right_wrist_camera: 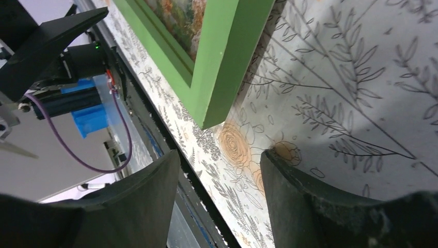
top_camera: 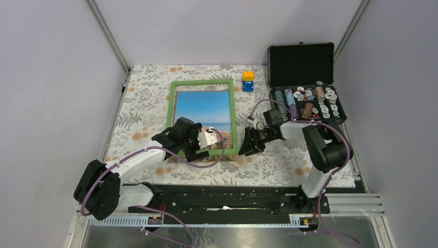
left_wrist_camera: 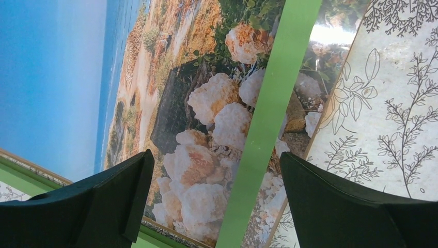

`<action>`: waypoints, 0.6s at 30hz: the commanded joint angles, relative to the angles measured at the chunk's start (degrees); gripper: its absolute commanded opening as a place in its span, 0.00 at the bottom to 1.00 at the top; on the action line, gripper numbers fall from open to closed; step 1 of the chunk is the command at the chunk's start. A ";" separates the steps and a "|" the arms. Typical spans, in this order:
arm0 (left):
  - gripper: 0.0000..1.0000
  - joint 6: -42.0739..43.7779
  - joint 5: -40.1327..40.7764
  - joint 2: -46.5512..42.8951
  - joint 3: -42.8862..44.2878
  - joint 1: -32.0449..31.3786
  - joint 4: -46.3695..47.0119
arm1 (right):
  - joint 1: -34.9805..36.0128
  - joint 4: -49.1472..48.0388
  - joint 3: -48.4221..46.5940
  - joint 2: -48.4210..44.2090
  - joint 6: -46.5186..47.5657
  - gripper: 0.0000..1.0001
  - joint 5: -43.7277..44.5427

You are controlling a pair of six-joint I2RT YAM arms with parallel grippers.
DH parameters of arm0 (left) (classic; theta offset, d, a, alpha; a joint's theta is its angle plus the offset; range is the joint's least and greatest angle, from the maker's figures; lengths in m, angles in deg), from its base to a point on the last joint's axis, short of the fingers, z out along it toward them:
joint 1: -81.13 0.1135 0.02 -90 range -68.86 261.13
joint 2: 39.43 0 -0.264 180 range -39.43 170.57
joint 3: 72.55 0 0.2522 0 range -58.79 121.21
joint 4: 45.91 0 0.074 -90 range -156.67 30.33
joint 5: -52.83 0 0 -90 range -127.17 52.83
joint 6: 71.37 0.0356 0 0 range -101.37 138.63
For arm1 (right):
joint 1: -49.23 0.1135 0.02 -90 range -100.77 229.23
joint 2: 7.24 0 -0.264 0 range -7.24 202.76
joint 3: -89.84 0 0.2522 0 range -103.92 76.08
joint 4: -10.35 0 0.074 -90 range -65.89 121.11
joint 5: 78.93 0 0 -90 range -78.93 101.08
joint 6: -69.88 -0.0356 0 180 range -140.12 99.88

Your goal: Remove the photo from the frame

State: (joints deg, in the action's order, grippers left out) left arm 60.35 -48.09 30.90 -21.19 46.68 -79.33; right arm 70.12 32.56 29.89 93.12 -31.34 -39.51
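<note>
Two black fingers [left_wrist_camera: 103, 201] sit wide apart over the photo [left_wrist_camera: 155, 77] of rocks and blue sea. The green frame [left_wrist_camera: 268, 103] crosses it. Leafy cloth [left_wrist_camera: 392, 103] lies beside.

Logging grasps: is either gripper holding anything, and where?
Nothing held. Left gripper open above the rectangular seaside photo print; right gripper open beside the flat green picture frame.

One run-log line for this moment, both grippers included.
green-bordered rectangular frame: flat, face up | seaside photo print: partly out of frame | left gripper: open, over near border | right gripper: open, beside near-right corner
</note>
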 commanded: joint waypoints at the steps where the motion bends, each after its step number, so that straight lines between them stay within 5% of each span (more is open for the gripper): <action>1: 0.99 -1.14 0.66 -3.37 -0.89 -1.10 2.53 | -0.17 -7.53 3.68 -0.09 -2.63 0.66 -2.09; 18: 0.99 -2.64 -0.78 5.38 1.42 -7.37 3.67 | -0.33 1.02 3.79 -7.63 4.32 0.69 3.08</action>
State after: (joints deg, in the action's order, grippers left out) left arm 56.96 -47.48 34.35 -21.97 39.92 -77.93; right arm 70.05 30.64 33.95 88.51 -30.07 -38.90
